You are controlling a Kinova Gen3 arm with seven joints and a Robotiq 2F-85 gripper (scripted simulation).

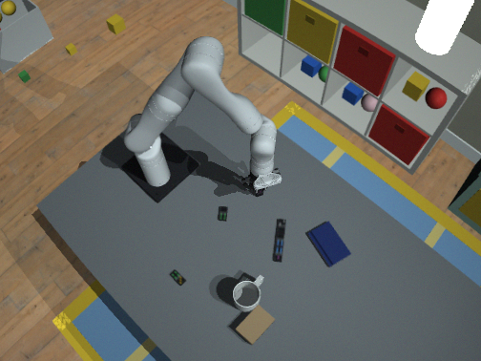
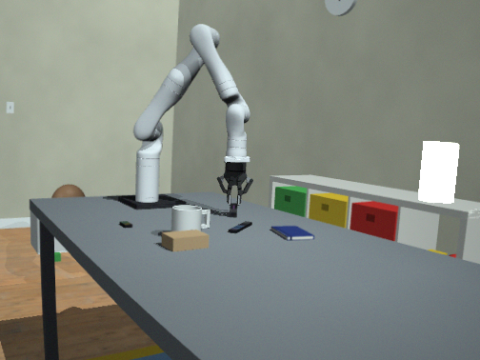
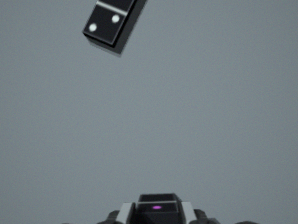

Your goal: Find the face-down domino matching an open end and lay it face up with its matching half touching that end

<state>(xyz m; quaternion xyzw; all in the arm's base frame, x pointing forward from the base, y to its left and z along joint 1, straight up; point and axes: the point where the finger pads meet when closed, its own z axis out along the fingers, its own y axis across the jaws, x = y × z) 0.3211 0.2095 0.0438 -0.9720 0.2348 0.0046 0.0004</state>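
Note:
The domino line point(image 1: 280, 239) point(image 2: 240, 227) lies straight; its near-robot end, with two white pips, shows at the top of the wrist view point(image 3: 106, 24). Its other end has a purple pip. My gripper point(image 1: 258, 192) point(image 2: 233, 202) point(image 3: 157, 214) points down, shut on a domino point(image 2: 233, 210) point(image 3: 157, 218) with one purple pip visible, held low at the table, apart from the line. The rest of its face is hidden. A face-up domino with green pips point(image 1: 222, 214) lies left of the line. Another, green and orange point(image 1: 177, 277) point(image 2: 126, 224), lies farther off. A dark piece point(image 1: 245, 276) is partly hidden behind the mug.
A white mug point(image 1: 236, 299) point(image 2: 187, 219) stands near a tan block point(image 1: 255, 325) point(image 2: 185, 240). A blue book point(image 1: 329, 244) point(image 2: 292, 232) lies right of the line. The robot's black base plate point(image 1: 183, 164) is at the table's back left.

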